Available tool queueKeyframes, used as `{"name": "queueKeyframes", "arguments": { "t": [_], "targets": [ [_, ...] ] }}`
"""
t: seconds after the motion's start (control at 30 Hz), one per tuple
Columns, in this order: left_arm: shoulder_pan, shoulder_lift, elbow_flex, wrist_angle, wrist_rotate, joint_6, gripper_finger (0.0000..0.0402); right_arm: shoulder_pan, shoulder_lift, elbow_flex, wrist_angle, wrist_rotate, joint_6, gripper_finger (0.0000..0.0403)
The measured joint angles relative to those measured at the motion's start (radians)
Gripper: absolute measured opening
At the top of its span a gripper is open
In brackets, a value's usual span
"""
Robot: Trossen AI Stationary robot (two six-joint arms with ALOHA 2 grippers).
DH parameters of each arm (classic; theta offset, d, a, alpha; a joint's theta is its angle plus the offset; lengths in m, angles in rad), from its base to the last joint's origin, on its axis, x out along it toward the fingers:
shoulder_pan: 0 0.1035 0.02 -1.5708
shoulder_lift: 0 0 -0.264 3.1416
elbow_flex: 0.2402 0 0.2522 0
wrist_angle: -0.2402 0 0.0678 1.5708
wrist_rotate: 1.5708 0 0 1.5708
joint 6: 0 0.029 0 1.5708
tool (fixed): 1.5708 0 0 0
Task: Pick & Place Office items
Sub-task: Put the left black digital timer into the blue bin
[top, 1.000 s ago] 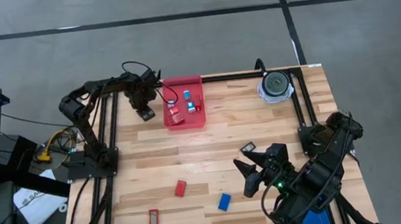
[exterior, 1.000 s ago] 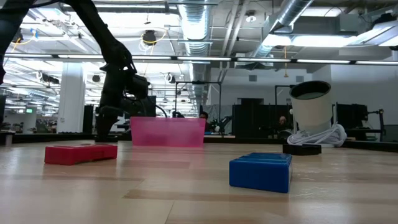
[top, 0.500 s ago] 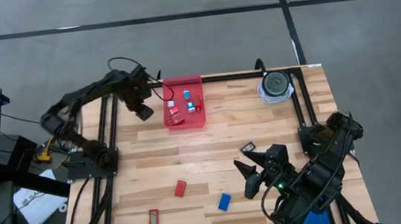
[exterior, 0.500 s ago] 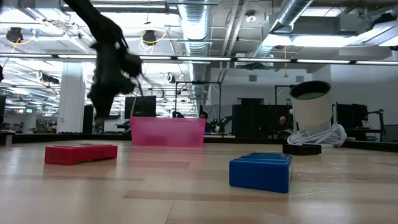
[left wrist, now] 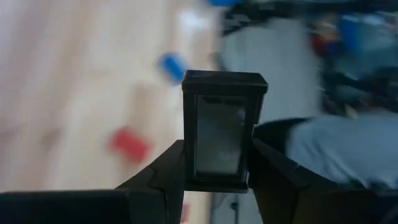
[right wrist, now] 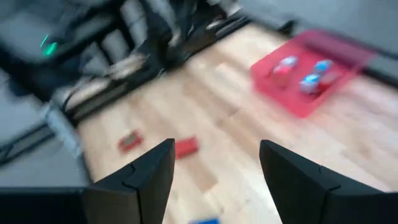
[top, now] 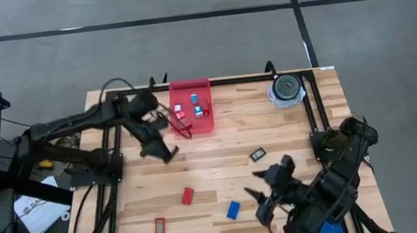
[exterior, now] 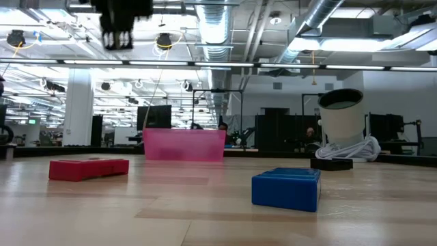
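Observation:
My left gripper (top: 164, 151) hangs above the table's left part, near the red tray (top: 192, 106), shut on a flat black rectangle (left wrist: 222, 134). The tray holds several small red and blue pieces. On the wood lie a red block (top: 188, 195), a blue block (top: 234, 209), a small flat red piece (top: 159, 227) and another black rectangle (top: 258, 155). My right gripper (top: 267, 194) hovers at the near right, open, with nothing between its fingers (right wrist: 143, 180). My left gripper pinches the black rectangle between its two fingers (left wrist: 168, 177), by the long sides of its near end (left wrist: 221, 177). The rest of the piece sticks out past the fingertips. It is lifted clear of the table.
A round grey-and-white disc-like object (top: 286, 89) with a coiled cable stands at the far right corner. Dark frame rails run along the table's left and right edges. Bare wood lies between the tray and the loose blocks.
My left gripper has risen from beside the red tray's left side and swung toward the table's near edge and middle, turning as it went, still shut on the black rectangle. My right gripper has rolled about its wrist in place, uncovering the black rectangle on the table.

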Motion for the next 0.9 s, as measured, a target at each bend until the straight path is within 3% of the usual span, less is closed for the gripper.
{"name": "queueKeyframes", "arguments": {
  "t": [0.1, 0.23, 0.47, 0.63, 0.9],
  "targets": [
    [-0.151, 0.017, 0.000, 0.261, 0.017, -0.164, 0.0136, -0.024, -0.001, 0.019, 0.127, -0.100, -0.167, 0.0228],
    [-0.285, 0.069, 0.000, 0.580, 0.029, -0.360, 0.0136, -0.045, -0.005, 0.048, 0.274, -0.154, -0.395, 0.0228],
    [-0.453, 0.166, 0.001, 0.935, 0.026, -0.530, 0.0136, -0.067, -0.005, 0.071, 0.306, -0.240, -0.616, 0.0228],
    [-0.514, 0.232, 0.041, 1.002, 0.002, -0.549, 0.0136, -0.094, -0.005, 0.071, 0.348, -0.267, -0.752, 0.0228],
    [-0.505, 0.286, 0.090, 1.042, -0.001, -0.541, 0.0136, -0.179, -0.004, 0.071, 0.453, -0.380, -0.904, 0.0228]
  ]
}}
